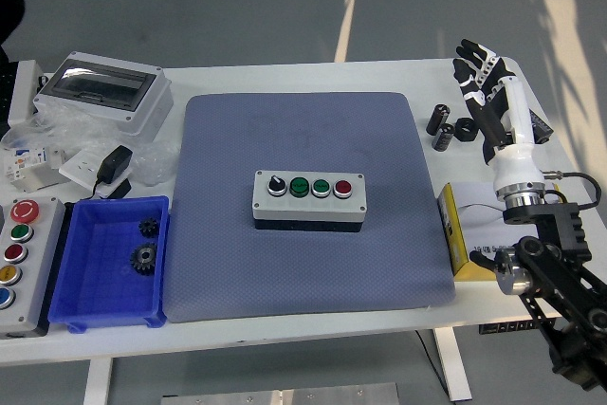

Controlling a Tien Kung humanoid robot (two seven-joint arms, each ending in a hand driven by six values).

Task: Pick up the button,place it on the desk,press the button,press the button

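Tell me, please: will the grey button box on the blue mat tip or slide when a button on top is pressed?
The button box looks low and wide, lying flat, so it probably will not tip. The textured blue mat likely grips its base, limiting sliding. It seems rigid.

I have one view only, from the head camera, set high on my side of the table (313, 78) and facing forward and down. The table's near edge runs along the bottom, grey floor fills the top. It sits far enough back to take in nearly the whole tabletop, the mat (308, 263) centred. My right arm (555, 277) enters from the lower right corner.
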